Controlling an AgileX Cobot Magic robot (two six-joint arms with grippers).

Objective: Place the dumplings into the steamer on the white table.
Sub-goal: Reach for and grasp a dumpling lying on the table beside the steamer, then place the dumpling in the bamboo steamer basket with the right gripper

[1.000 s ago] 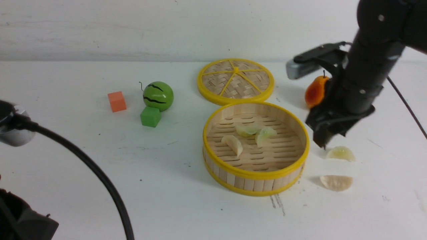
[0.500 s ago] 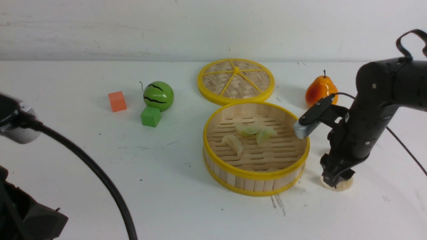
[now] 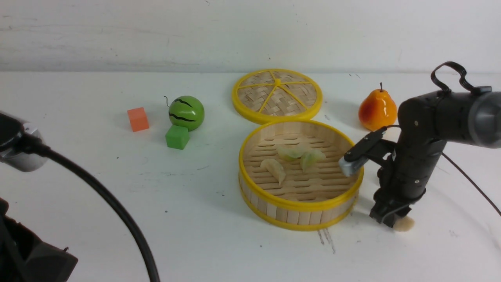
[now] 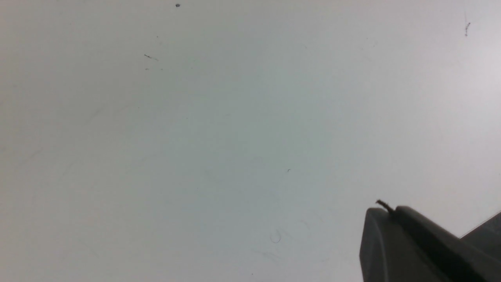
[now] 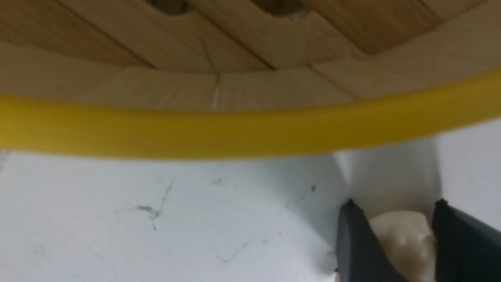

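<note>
- Front view: found a round bamboo steamer with yellow rims [image 3: 299, 215] on the white tabletop [image 3: 219, 243], right of centre, midway between the far and near edges.
- Counted three pale glossy crescent dumplings [image 3: 274, 169] on its slatted floor.
- Saw the right gripper [image 3: 391, 224] down at the tabletop just beside the steamer, on the side toward the right edge, clamped on a fourth, cream dumpling [image 3: 405, 224].
- Noted a flat woven yellow-rimmed lid [image 3: 276, 95] touching the steamer's far rim, and an orange pear [image 3: 376, 109] nearer the right edge.
- Noted a green striped ball [image 3: 186, 112], a green cube [image 3: 177, 136] and an orange cube [image 3: 137, 119] left of centre.
- Left wrist view: saw the left gripper [image 4: 387, 219] pressed closed above the tabletop.
- Right wrist view: saw the black jaws pinching the cream dumpling [image 5: 403, 239] close beside the steamer's yellow rim.
</note>
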